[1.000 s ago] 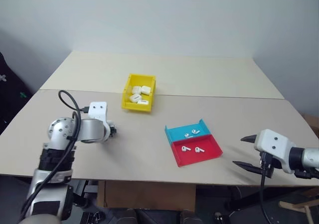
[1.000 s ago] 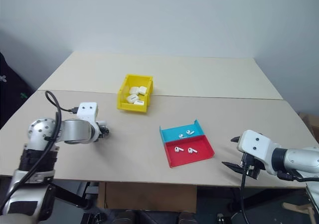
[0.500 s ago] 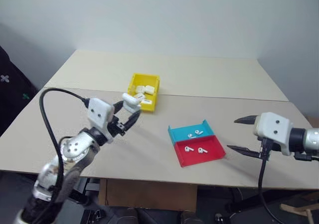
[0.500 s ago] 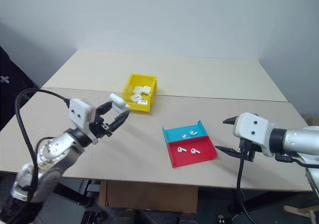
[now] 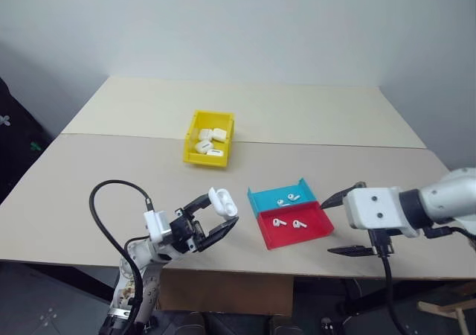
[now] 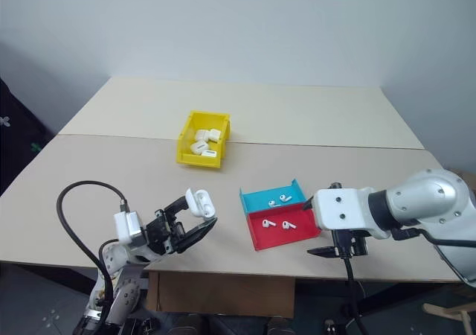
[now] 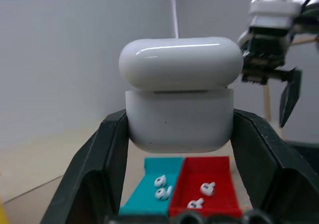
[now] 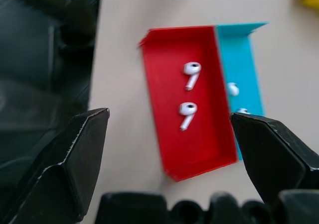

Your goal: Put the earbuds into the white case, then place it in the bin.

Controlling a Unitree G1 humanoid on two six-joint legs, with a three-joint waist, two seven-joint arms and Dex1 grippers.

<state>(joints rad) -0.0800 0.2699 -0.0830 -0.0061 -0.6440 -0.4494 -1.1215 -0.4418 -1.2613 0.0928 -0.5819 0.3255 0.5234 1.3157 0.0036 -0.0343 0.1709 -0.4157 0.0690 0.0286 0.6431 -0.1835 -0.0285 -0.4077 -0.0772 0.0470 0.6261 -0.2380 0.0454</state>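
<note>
Case (image 7: 179, 102) sits clamped between left gripper (image 7: 180, 149) fingers.

White case (image 7: 179, 102) lid open, in left claw (image 5: 217, 217); earbuds (image 5: 287, 222) in trays.

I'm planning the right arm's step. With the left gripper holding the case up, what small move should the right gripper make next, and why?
Probably lower the open right gripper onto one earbud in the red tray. The left gripper is shut on the white case, whose lid is wide open, and four earbuds lie loose in the red and blue trays, so none is in the case yet.
</note>
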